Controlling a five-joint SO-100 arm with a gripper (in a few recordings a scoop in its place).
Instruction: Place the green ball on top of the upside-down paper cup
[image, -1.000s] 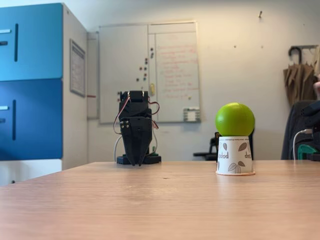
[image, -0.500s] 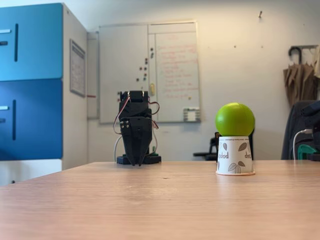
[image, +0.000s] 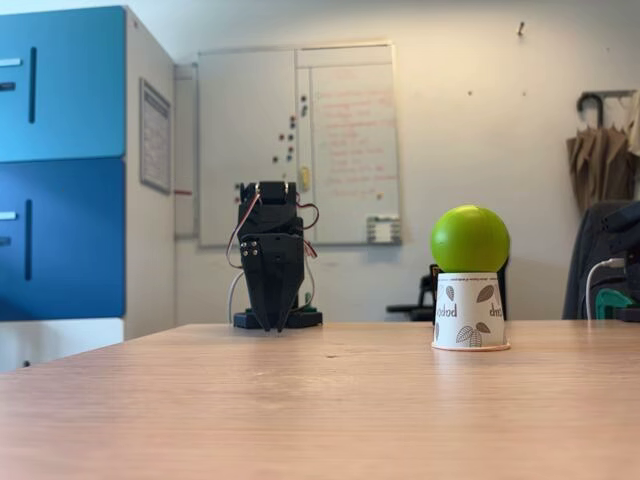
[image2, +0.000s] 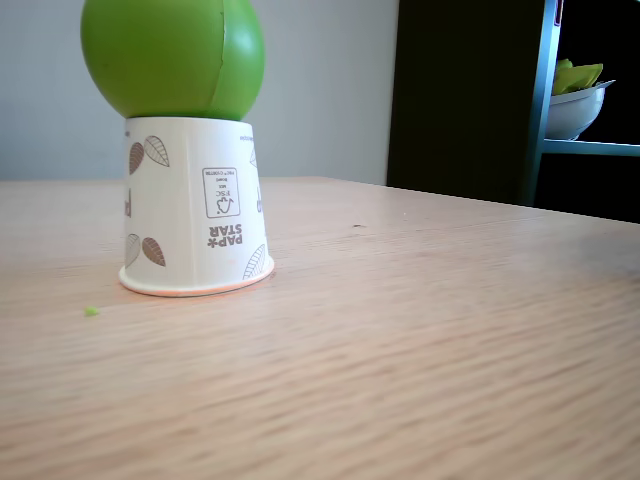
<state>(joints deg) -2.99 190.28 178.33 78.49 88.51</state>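
While your arm sits folded at the far edge of the counter (image: 300, 400), the green ball (image: 470, 238) rests on top of the upside-down paper cup (image: 469, 311), well apart from the gripper (image: 273, 325) and to its right in a fixed view. You can see the ball is a smooth, matte lime sphere with a faint seam down its side, slightly wider than the flat base it sits on; its top is cut off by the frame in the close fixed view (image2: 172, 55). The cup (image2: 192, 208) is white paper, tapered, printed with brown leaves and inverted brown lettering, its rolled rim flat on the wood. Your fingers point down at a slant and taper to a single tip just above the counter, pressed together with nothing between them. The counter is pale wood laminate with a fine grain, and a tiny green speck (image2: 91, 311) lies near the cup. Behind it you have blue cabinets (image: 62, 165), a whiteboard (image: 298, 145) whose writing is too faint to read, and a bowl (image2: 577, 105) on a dark shelf.
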